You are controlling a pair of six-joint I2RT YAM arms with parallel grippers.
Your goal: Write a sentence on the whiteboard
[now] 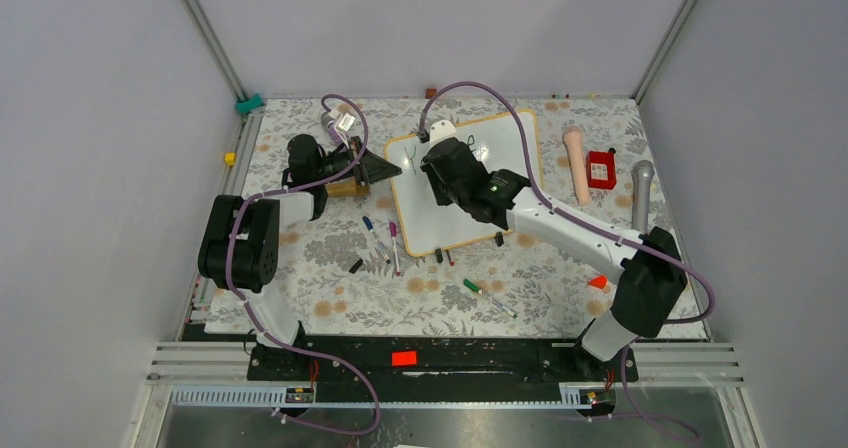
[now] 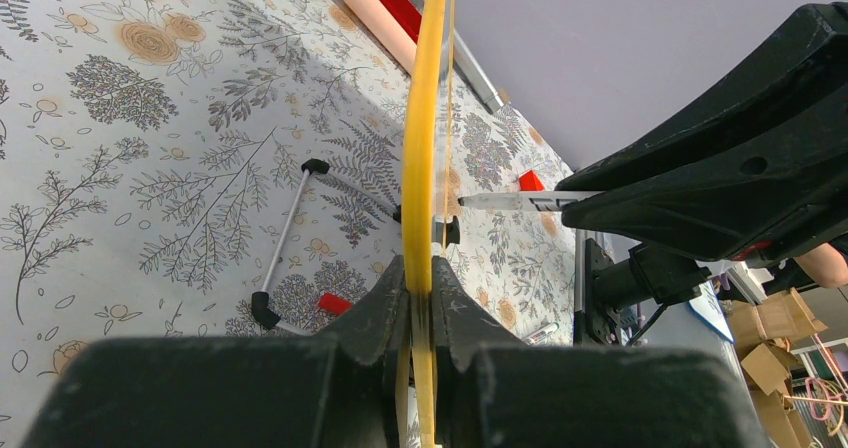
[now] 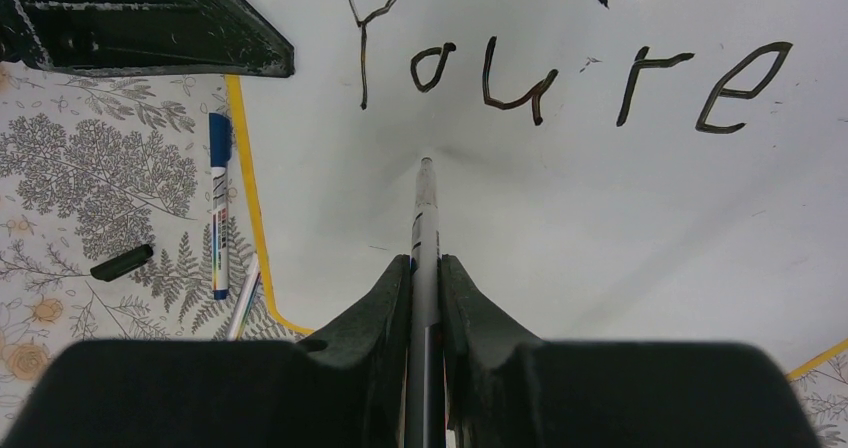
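- Support is coming from the left gripper (image 2: 421, 293): its jaws are pressing together on the yellow-orange frame of the whiteboard (image 1: 455, 223), pinching the board by its left edge
- The whiteboard is being held up above the patterned table (image 1: 330, 298) between the two arms, turned at an angle, and loose markers (image 1: 373, 230) are lying just beside its near-left edge
- The sentence (image 3: 560, 73) is standing partly written: "You're" is running across the first line, and the white area below it is showing no strokes
- The right gripper (image 3: 425, 268) is pinching a marker (image 3: 425, 203) between closed jaws, with the tip pointing at the board just under the "o"; whether the tip is touching the surface cannot be told from the reflection
- Step in hand, as judged: the first word is written and the second line is waiting to be started
- The next move is calling for light, even pressure on the tip and short strokes running to the right, with the left clamp holding the board against sliding; too hard a push is likely to skid the board or smear the letters above
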